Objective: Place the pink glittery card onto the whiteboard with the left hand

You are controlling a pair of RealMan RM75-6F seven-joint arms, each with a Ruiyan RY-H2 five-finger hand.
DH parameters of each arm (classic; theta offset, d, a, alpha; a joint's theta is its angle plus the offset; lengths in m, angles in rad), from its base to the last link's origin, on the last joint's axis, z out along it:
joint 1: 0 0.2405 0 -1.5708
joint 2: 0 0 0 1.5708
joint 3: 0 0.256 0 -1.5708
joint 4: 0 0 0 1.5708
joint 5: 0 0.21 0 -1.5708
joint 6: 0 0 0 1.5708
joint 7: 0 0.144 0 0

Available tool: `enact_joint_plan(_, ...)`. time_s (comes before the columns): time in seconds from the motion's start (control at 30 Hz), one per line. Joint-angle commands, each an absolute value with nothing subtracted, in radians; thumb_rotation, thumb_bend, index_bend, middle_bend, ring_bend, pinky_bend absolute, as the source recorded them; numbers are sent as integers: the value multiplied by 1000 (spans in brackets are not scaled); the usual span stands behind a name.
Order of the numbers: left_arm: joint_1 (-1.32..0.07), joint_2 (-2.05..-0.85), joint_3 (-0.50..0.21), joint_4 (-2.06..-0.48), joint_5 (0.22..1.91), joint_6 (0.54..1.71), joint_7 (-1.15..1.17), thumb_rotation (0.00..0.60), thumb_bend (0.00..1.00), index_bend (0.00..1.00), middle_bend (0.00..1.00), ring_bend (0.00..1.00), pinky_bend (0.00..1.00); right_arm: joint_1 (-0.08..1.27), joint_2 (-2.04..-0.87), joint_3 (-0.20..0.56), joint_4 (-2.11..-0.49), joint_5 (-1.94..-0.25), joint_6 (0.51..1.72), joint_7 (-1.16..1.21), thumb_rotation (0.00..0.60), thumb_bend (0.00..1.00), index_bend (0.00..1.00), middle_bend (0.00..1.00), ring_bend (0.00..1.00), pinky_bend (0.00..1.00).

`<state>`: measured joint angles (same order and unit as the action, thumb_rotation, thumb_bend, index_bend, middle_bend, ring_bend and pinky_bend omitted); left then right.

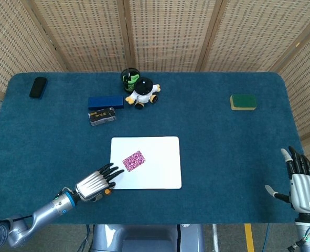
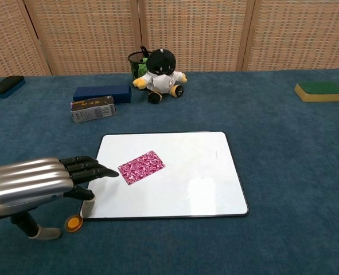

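Our left hand (image 2: 34,182) is hovering empty, fingers extended and slightly apart, tips just beside the pink glittery card (image 2: 141,167), which is lying flat on the whiteboard (image 2: 215,172). We are risking nudging the card or shifting the board on the bench (image 2: 284,143) if those fingertips sweep forward.

From the head view we look steeply down on the whole blue worktop (image 1: 223,152) from far above. From the chest view we look low and forward, much nearer. In both views we see the whiteboard (image 1: 155,157) and the penguin toy (image 2: 160,69).
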<state>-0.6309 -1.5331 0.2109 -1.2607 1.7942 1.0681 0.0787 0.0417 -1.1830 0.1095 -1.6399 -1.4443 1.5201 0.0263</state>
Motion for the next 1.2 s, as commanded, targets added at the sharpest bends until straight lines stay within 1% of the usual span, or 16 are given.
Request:
enact_joint_plan(0.03,-629,-1540,208,-1254,1793,1069,80,600,242,450,0,0,0,42,-1182,109,-1640,-1444,1519,29,600,0,0,0,0,0)
enact_joint_plan(0.17,-628,-1548,206,-1247,1793,1069,81,600,251,496,0,0,0,42,-1181,109,-1640,-1444,1518,32,600,0,0,0,0,0)
enact_joint_plan(0.43,-625,-1548,204,-1245,1794,1075,80,600,285,549,0,0,0,42,-1180,108,-1640,-1445,1518,34,600,0,0,0,0,0)
enact_joint_plan(1.0,-629,-1530,190,-1274,1795,1082,98,600,288,555,0,0,0,42,-1180,108,-1640,-1444,1517,34,600,0,0,0,0,0)
enact_joint_plan(1.2,-635,-1515,168,-1302,1786,1089,108,600,287,555,0,0,0,42,-1180,108,-1641,-1444,1516,34,600,0,0,0,0,0)
